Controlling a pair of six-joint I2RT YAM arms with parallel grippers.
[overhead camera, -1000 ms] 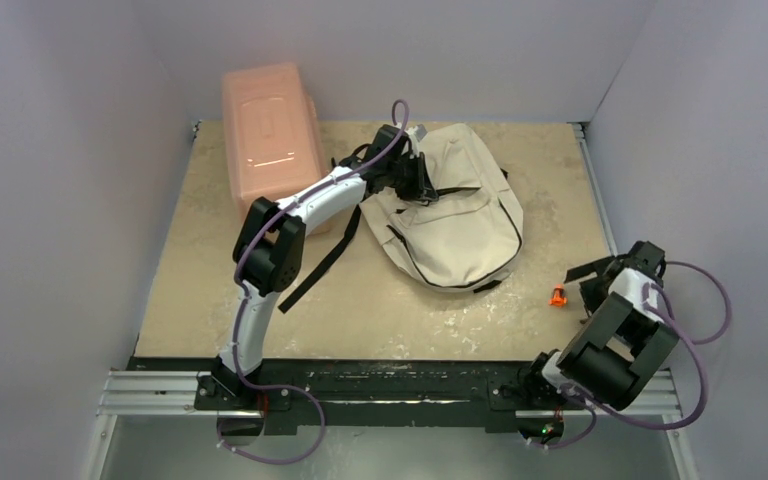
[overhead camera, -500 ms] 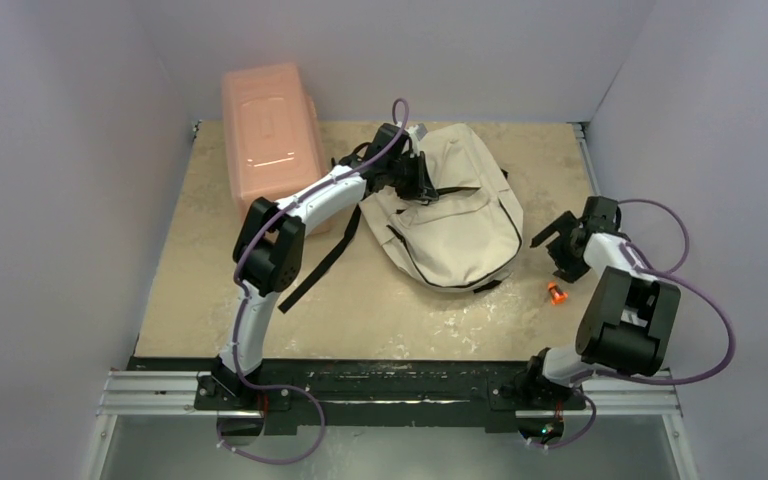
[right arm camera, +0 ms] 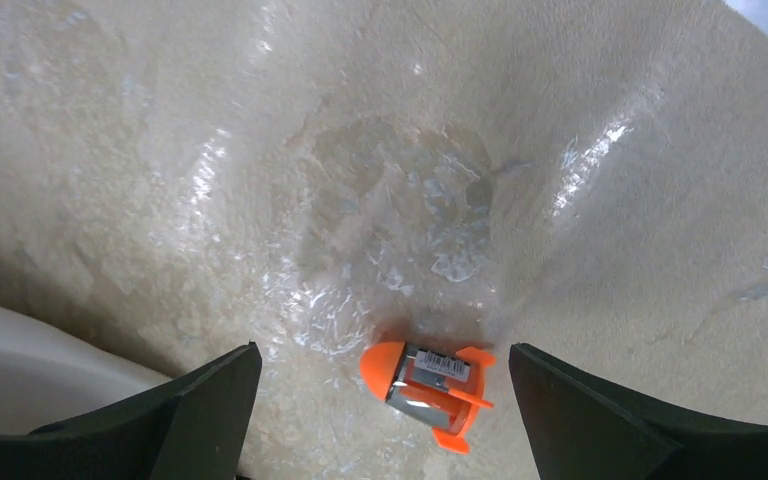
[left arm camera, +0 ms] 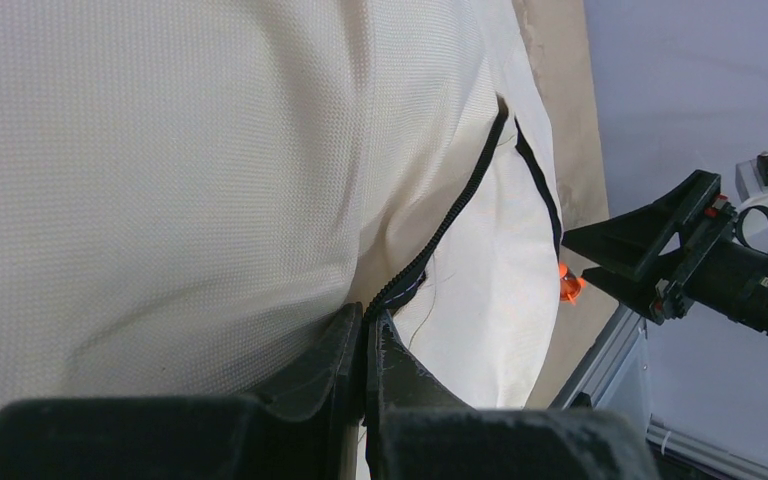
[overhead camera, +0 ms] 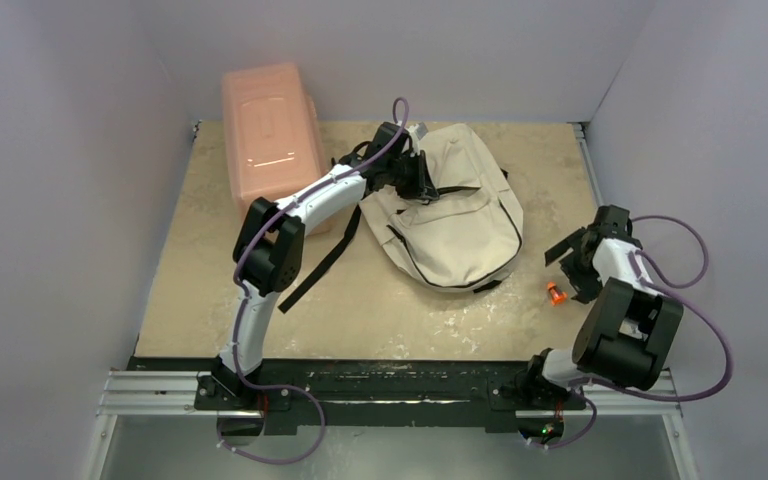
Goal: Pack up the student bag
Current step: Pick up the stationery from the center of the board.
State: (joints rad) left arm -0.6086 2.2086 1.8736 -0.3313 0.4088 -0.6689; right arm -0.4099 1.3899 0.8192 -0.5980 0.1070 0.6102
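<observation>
The cream student bag point(overhead camera: 455, 215) lies flat at the middle back of the table, its black zipper line point(left arm camera: 450, 225) partly parted. My left gripper point(overhead camera: 415, 180) is at the bag's upper left and is shut on the zipper edge of the bag point(left arm camera: 160, 150), the jaws pressed together point(left arm camera: 367, 335). A small orange rocket-shaped sharpener point(overhead camera: 557, 293) lies on the table to the right of the bag. My right gripper point(overhead camera: 572, 262) hovers just above it, open. In the right wrist view the sharpener point(right arm camera: 425, 385) lies between the wide-spread fingers, touching neither.
A rigid pink plastic box point(overhead camera: 270, 140) stands at the back left, beside my left arm. A long black strap point(overhead camera: 320, 262) trails from the bag toward the front left. The right wall is close behind my right arm.
My right arm swung from the right edge toward the bag, then came back and settled over the sharpener. The left gripper and the bag have not moved; the sharpener has turned slightly.
</observation>
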